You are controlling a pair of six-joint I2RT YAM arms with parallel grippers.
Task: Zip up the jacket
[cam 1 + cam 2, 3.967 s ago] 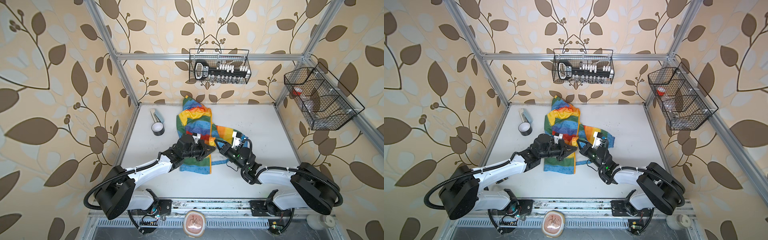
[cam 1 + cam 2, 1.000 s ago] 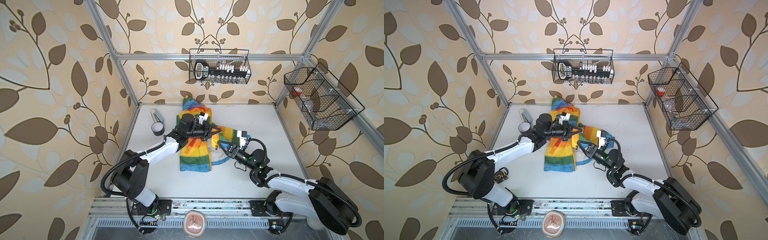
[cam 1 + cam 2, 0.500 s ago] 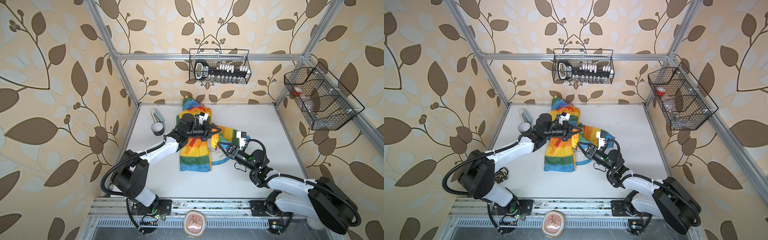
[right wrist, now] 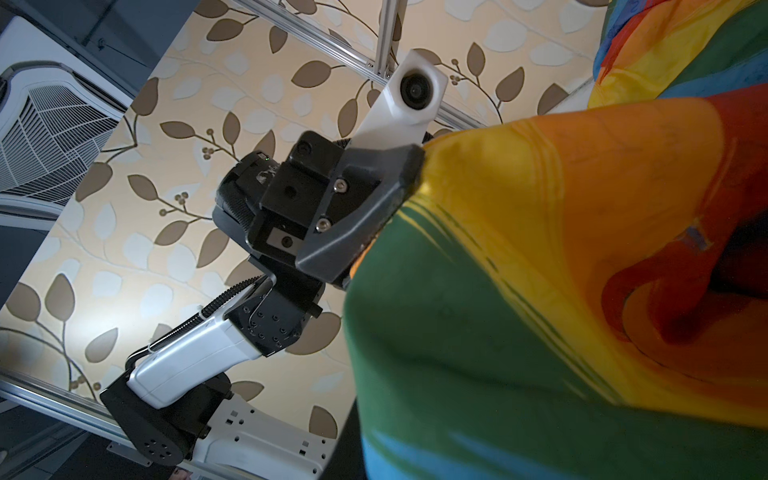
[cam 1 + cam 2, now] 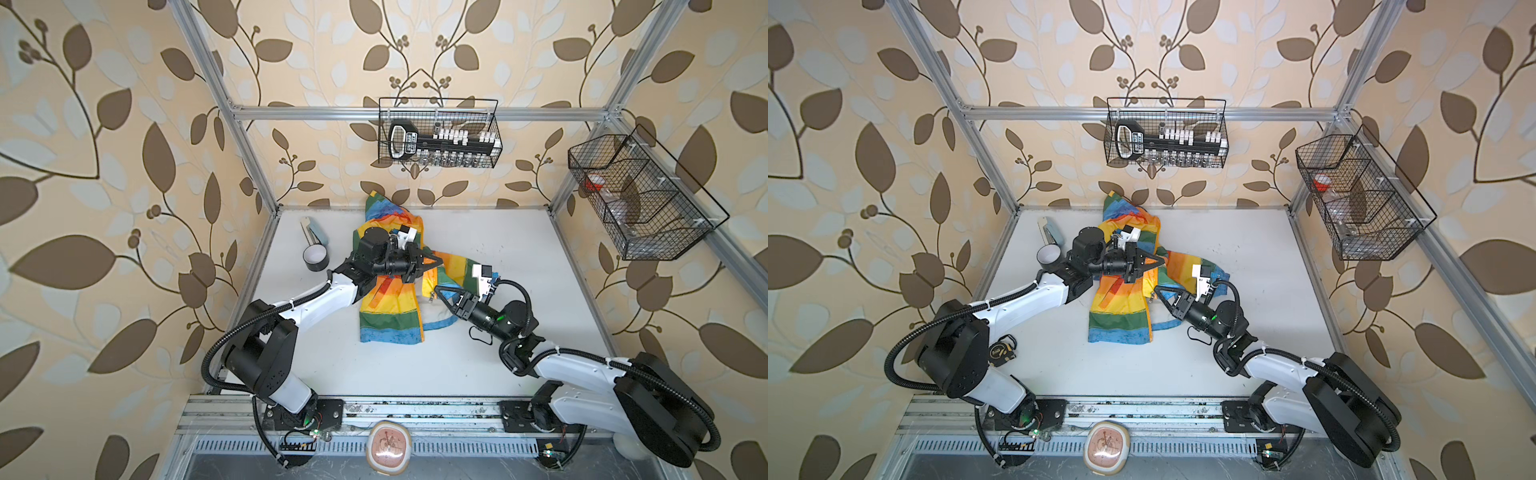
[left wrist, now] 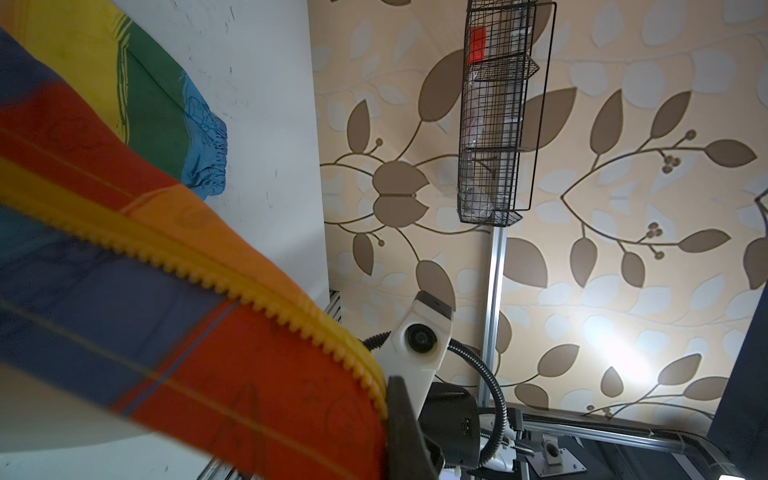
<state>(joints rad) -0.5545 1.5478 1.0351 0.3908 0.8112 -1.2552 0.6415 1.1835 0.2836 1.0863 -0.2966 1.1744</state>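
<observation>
One jacket (image 5: pixel 390 307) lies crumpled at the middle of the white table (image 5: pixel 540 332), with its top end reaching the back wall. You see it in rainbow blocks of red, orange, yellow, green and blue. Its blue hem is spread flat nearest the arms, and a sleeve with a gathered blue cuff (image 6: pixel 208 158) trails to the right.

Your left gripper (image 5: pixel 436 262) is raised over the jacket's upper half, its fingers (image 6: pixel 403 415) pinched tight on a lifted fold beside the zipper (image 6: pixel 232 274). A single row of yellow-orange teeth runs right up to them.

Your right gripper (image 5: pixel 438 289) sits at the jacket's right front edge, just beside the fabric. In both top views its tips are too small to judge any contact, and in the right wrist view cloth fills the right half of the frame. Those jaws are part open, but you cannot tell what they touch. The zipper's slider is not clear in any view.

Counted: two arms, two wire baskets (image 5: pixel 438 133) on the walls, one roll of tape (image 5: pixel 316 259) and one tape measure (image 5: pixel 998 353).
</observation>
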